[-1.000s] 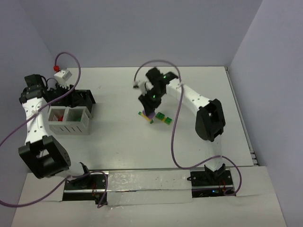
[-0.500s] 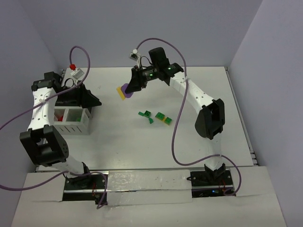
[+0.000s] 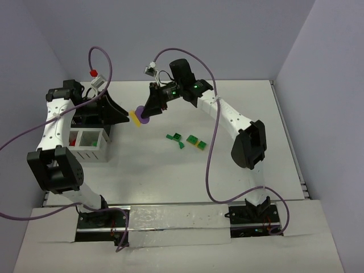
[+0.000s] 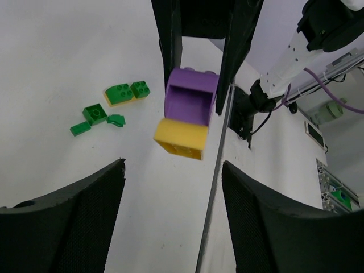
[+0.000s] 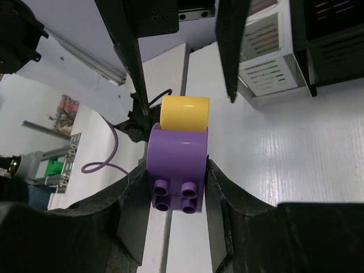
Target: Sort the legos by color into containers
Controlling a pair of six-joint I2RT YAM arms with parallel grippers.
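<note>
My right gripper (image 3: 149,111) is shut on a purple brick (image 5: 176,165) that has a yellow brick (image 5: 183,112) stuck to its far end, and holds the pair above the table. The pair also shows in the left wrist view, purple (image 4: 191,103) over yellow (image 4: 181,138). My left gripper (image 4: 173,170) is open and empty, facing the pair, its tips just short of the yellow brick. Green bricks (image 3: 176,138) and a green-on-yellow stack (image 3: 196,142) lie on the table's middle. The white slatted box (image 3: 91,152) stands at the left with red bricks (image 3: 74,140) inside. The black tray is hidden.
The left arm's elbow hangs beside the white box. Purple cables loop above both arms. The table's right edge (image 3: 287,136) runs along the wall. The green bricks also show in the left wrist view (image 4: 94,114), left of the held pair.
</note>
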